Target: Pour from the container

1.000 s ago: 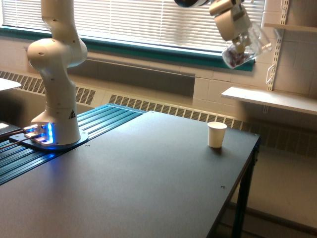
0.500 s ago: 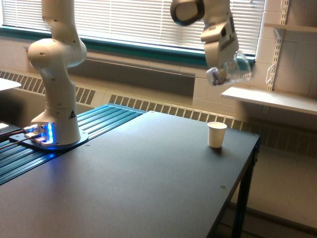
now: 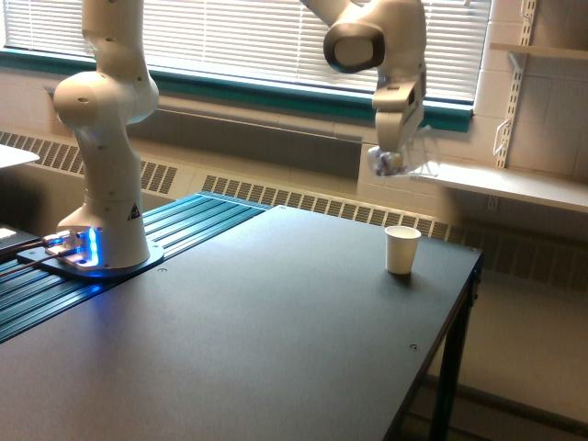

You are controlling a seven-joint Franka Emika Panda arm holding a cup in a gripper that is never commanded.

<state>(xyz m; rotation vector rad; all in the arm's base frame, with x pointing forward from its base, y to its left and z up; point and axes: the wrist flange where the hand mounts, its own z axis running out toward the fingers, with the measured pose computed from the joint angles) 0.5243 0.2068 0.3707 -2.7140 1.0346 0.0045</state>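
The tool (image 3: 401, 152) pinched the clear plastic cup (image 3: 401, 163), tilted well over with pinkish bits gathered at its low end, in the air above the white paper cup (image 3: 401, 249), which stood upright near the table's (image 3: 276, 331) far edge. The pour had not yet begun, and no falling bits showed. The next move likely called for lowering toward that cup's mouth.

I see a white paper cup (image 3: 401, 249) upright on the dark tabletop (image 3: 276, 312) near its far right edge; shelf (image 3: 501, 184) and blinds (image 3: 248, 37) behind.
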